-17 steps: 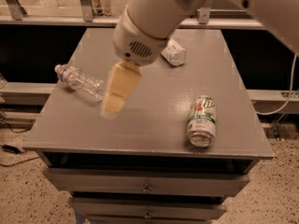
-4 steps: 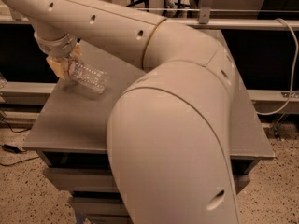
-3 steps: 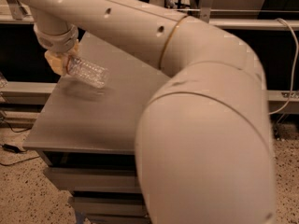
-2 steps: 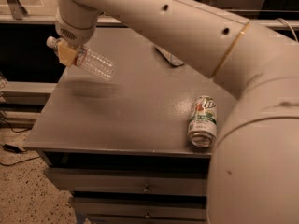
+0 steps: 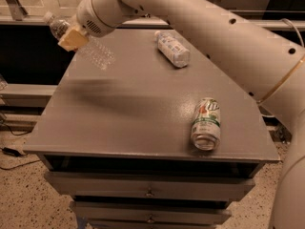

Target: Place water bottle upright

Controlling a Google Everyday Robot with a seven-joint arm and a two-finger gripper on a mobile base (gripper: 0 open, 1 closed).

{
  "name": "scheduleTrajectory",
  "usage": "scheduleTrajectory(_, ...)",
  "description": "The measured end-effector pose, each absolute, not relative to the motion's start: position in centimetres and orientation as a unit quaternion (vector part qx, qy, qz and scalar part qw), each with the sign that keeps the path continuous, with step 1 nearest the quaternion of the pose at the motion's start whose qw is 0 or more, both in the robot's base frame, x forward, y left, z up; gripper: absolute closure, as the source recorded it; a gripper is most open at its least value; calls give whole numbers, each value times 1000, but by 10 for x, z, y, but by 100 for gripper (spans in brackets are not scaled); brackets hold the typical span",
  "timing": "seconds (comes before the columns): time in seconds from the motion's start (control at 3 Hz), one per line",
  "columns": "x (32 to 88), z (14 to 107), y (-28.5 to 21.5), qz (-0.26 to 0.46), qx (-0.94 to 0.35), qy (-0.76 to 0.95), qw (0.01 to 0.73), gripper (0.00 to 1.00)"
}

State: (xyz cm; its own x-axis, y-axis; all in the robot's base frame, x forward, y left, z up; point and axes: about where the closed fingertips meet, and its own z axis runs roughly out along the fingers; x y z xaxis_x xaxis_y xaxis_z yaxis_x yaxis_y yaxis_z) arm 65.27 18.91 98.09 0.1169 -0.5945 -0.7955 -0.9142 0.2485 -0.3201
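Note:
The water bottle [image 5: 93,50] is a small clear ribbed bottle with a white cap. It hangs in the air above the far left corner of the grey table [image 5: 143,113], tilted, cap up and to the left, bottom down and to the right. My gripper [image 5: 72,37] is shut on the water bottle near its neck, with yellowish fingers [image 5: 74,38] clamped across it. The big white arm reaches in from the upper right.
A second clear bottle with a wide white-bluish label [image 5: 172,48] lies on its side at the far middle of the table. A green-and-white drink can [image 5: 206,123] lies on its side near the front right. Drawers sit under the table top.
The bottle lay on the table's left side at first. My gripper took hold of it and has lifted it off the surface, carrying it up and tilting it cap-up.

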Motion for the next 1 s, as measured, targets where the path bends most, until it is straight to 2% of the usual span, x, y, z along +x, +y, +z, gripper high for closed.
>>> scheduleTrajectory(1.0, 652, 977, 161, 305, -538, 570, 541, 100)
